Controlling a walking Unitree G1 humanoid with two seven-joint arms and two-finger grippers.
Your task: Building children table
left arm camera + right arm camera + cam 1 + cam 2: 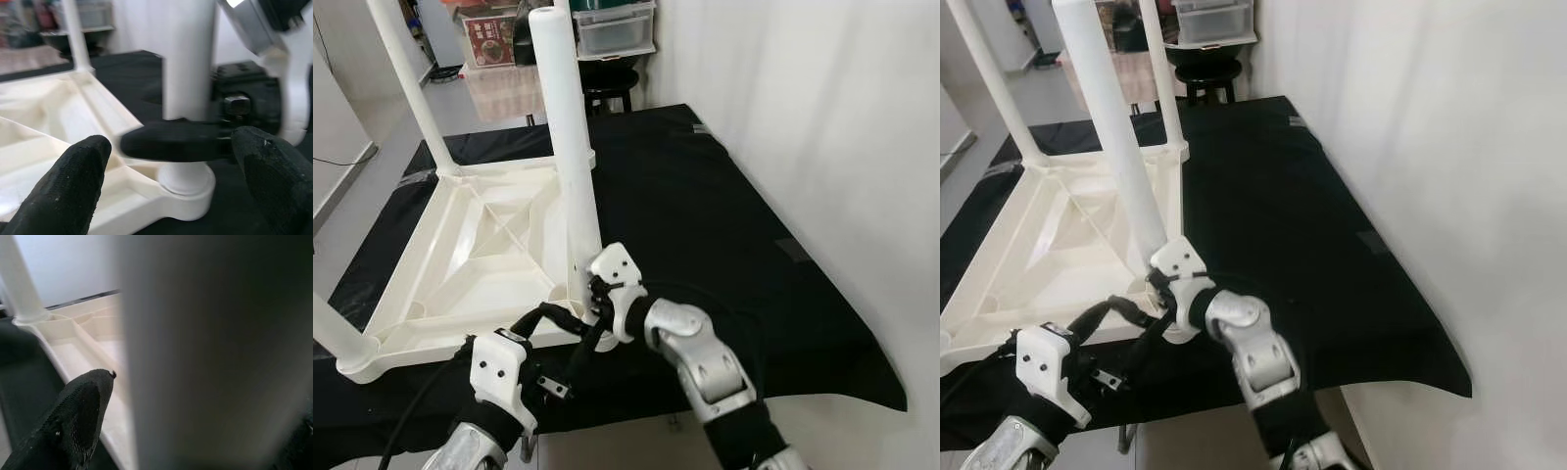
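Now the white children's table (480,255) lies upside down on a black cloth (705,225) over a worktable. At its near right corner, the right tool (592,299) clamps the base of an upright leg (570,147). Just beside it, the left tool (171,161) hangs spread wide, holding nothing.

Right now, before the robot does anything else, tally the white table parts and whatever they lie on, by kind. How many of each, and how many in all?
White table legs: 4
White tabletop, upside down: 1
Black cover underneath: 1
Total: 6
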